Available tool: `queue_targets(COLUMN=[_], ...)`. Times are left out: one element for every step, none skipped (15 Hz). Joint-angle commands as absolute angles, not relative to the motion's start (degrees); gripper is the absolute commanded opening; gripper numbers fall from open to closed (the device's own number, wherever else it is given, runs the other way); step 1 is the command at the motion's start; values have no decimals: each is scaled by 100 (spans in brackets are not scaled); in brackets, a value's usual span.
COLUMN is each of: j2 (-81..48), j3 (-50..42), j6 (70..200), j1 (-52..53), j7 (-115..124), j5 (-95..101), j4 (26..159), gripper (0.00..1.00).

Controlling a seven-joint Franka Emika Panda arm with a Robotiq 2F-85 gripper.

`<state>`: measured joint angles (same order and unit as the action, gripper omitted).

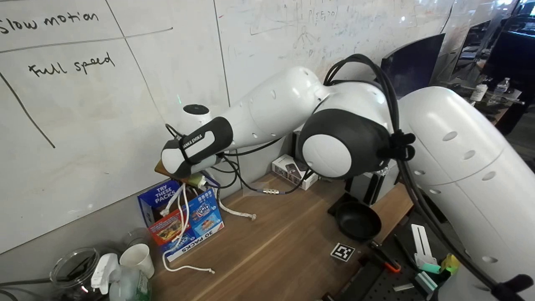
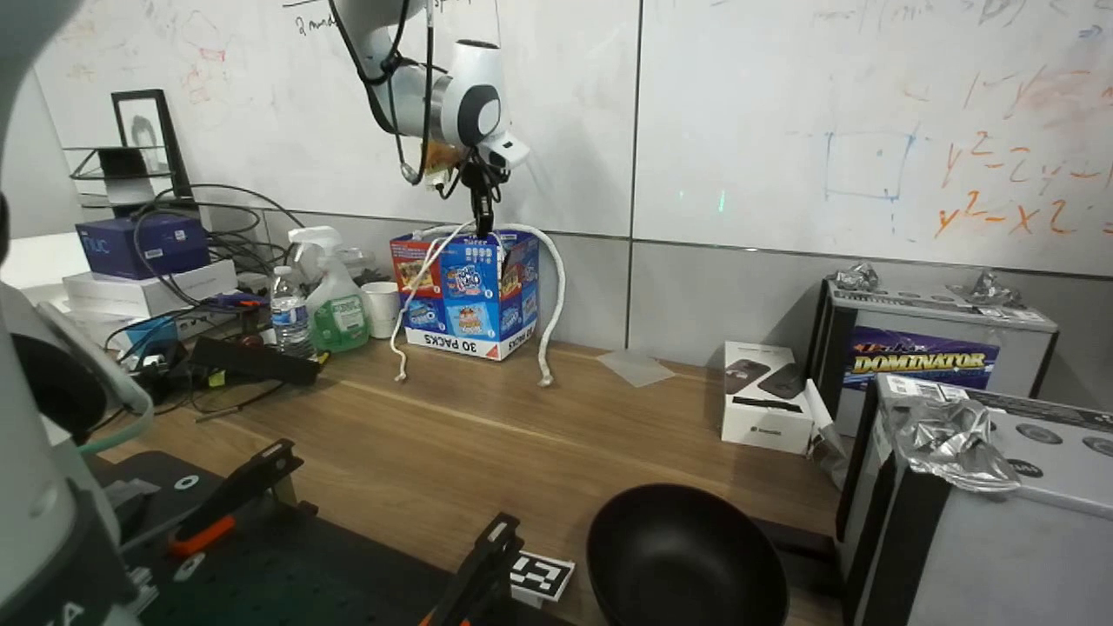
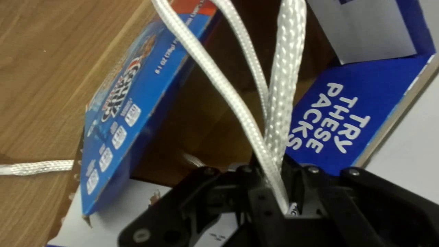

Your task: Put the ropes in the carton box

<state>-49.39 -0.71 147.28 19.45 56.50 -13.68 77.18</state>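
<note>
Left of frame centre, my pincer (image 2: 483, 229) clamps the ropes (image 2: 559, 287), partly draped outside, at the mouth of the carton box (image 2: 468, 300); I should raise them clear, then lower all inside

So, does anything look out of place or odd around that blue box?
Yes: the fingers grip the white ropes at the open blue box, but in both exterior views loose ends trail outside it. That looks messy, though packing probably isn't finished.
</note>
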Motion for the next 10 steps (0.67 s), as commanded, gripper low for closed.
queue_targets(j2=[-5353, -5389, -5474, -5500, -5559, -5577, -5599, -5617, -5606, -5606], j3=[-91, -79, -83, -86, -118, -126, -144, -163, -215, -282], j6=[14219, 14110, 14037, 13960, 13872, 13781, 13696, 13638, 13603, 13566], j1=[1928, 1918, 1916, 1918, 1937, 1944, 1953, 1964, 1995, 2035], j7=[5990, 6017, 6047, 6080, 6123, 6168, 6225, 6303, 6400, 6536], j5=[-1194, -1182, -1155, -1123, -1055, -1013, -962, -923, -854, -760], j4=[7053, 6970, 6869, 6808, 6719, 6680, 6617, 6573, 6553, 6512], gripper=[2, 2, 2, 2, 2, 34, 35, 42, 49, 56])
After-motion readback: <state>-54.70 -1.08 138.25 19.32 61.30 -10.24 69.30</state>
